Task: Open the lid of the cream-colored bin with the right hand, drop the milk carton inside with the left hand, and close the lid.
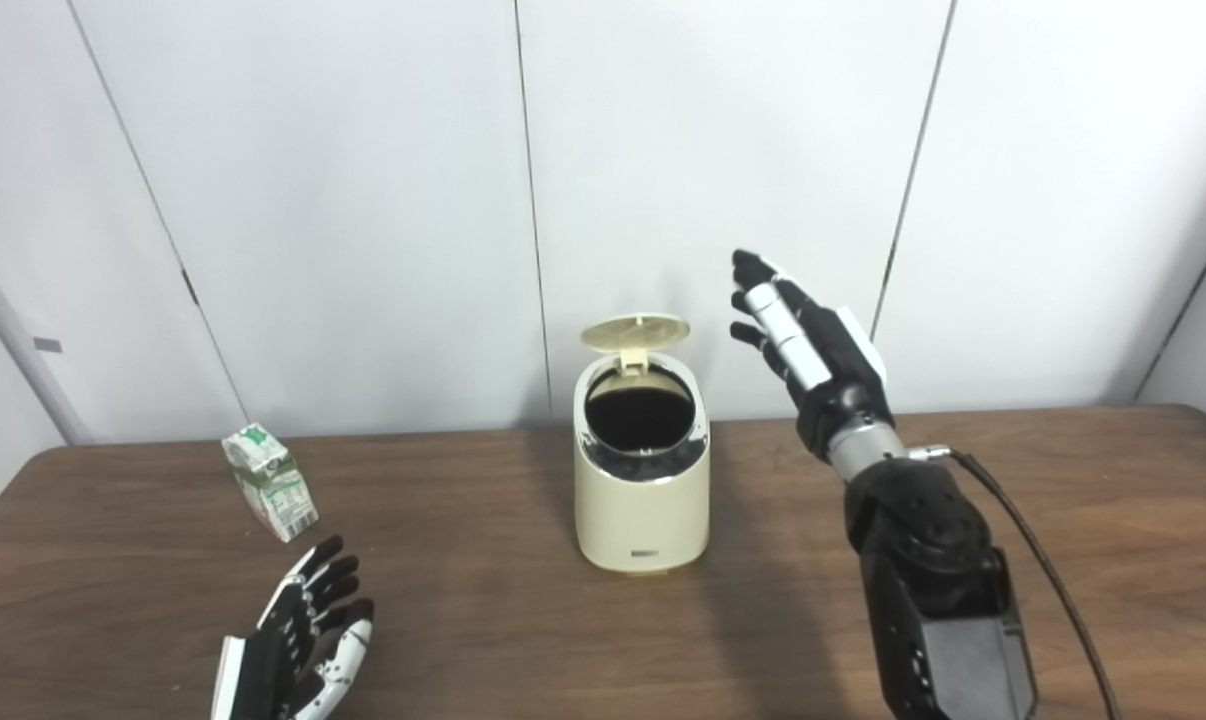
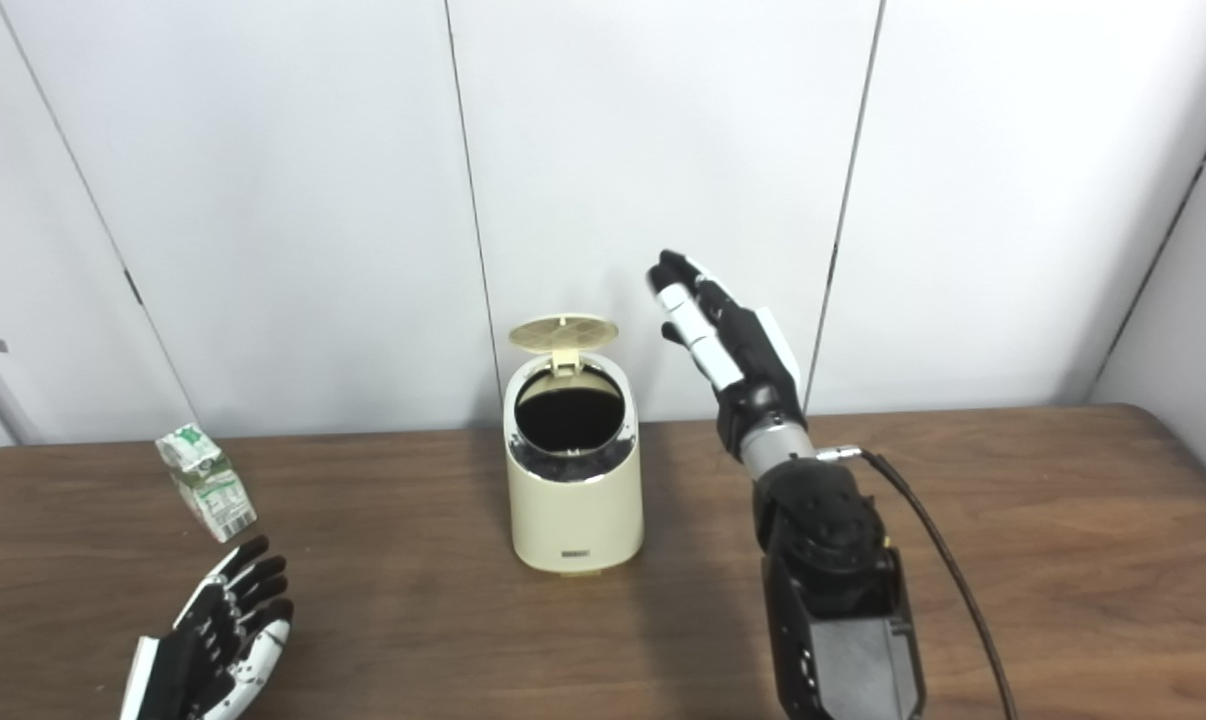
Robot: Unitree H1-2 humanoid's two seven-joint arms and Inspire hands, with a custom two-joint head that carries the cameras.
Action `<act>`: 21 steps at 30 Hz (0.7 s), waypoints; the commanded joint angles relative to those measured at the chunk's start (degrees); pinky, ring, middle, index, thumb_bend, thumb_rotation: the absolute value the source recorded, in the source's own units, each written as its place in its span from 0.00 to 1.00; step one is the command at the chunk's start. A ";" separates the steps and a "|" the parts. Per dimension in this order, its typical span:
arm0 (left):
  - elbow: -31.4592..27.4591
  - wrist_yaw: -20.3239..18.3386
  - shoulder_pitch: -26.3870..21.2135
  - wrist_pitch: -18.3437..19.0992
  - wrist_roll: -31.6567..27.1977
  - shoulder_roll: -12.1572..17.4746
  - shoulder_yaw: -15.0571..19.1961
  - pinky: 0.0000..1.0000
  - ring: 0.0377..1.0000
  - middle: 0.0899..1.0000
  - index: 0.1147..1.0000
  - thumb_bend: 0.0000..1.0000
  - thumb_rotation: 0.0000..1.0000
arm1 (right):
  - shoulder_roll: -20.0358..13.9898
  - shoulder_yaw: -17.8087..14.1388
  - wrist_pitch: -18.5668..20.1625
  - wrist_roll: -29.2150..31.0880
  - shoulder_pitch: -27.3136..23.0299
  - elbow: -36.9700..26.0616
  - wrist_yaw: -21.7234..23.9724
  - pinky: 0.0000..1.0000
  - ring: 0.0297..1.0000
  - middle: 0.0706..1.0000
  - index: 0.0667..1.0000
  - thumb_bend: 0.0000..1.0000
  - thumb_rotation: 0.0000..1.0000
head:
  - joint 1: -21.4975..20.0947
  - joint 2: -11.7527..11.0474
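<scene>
Reaching next for the milk carton [image 1: 269, 482], my empty, spread left hand [image 1: 303, 640] should seemingly wrap its sides; lid [image 1: 635, 331] up, right hand [image 1: 808, 345] spread, empty.

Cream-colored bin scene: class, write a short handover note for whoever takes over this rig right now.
Left hand: open, empty, low over the table, just short of the milk carton.
Right hand: open, raised right of the bin, touching nothing.
Milk carton: standing on the table, left of the bin.
Bin: lid up, dark opening showing.
Done: lid opened.
Left: grasp the carton with the left hand, drop it in, close the lid.
</scene>
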 commanded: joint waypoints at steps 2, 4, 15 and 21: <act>0.58 0.73 1.37 -0.43 0.21 -0.56 -0.26 0.76 0.80 0.80 0.88 0.30 0.28 | -1.64 -0.53 -0.32 2.32 1.18 -3.33 0.42 0.89 0.91 0.91 0.88 0.48 0.80 | -0.03 0.19; 0.54 0.82 1.35 -0.36 0.41 -0.50 -0.27 0.76 0.80 0.80 0.88 0.31 0.28 | -2.91 0.20 -0.31 1.65 3.24 -4.68 0.42 0.91 0.92 0.92 0.88 0.48 0.81 | -0.02 0.28; 0.57 0.89 1.24 -0.18 0.52 -0.27 0.03 0.76 0.79 0.79 0.87 0.30 0.29 | -9.26 4.24 -5.27 -3.31 15.12 -8.79 0.18 0.91 0.95 0.95 0.93 0.56 0.86 | -0.15 0.79; 0.54 0.69 1.16 -0.21 0.36 -0.07 0.15 0.77 0.80 0.80 0.87 0.32 0.33 | -8.54 3.21 -5.48 -1.33 18.40 -9.97 -0.13 0.94 0.98 0.96 0.94 0.59 0.91 | -0.14 1.01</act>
